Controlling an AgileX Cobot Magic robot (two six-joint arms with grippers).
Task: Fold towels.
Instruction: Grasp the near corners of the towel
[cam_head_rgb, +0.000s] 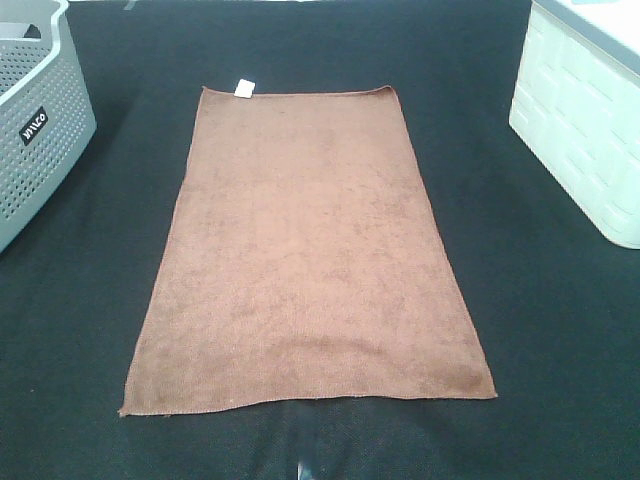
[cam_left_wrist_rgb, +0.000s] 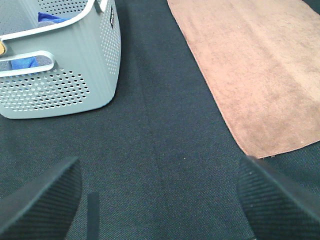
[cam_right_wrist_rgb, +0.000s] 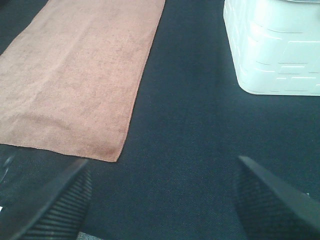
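towel flat, soft, light, limp; i'd pinch near corners. left gripper, right gripper both spread wide, empty.

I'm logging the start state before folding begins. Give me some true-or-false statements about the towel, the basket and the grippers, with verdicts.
1. The brown towel lies flat and unfolded on the black table. True.
2. Its white tag sits on the short edge nearest the robot. False: it is on the far short edge.
3. The left gripper is shut on a towel corner. False: it is open, over bare table.
4. The grey basket stands left of the towel, not touching it. True.
5. The right gripper is open and holds nothing. True.
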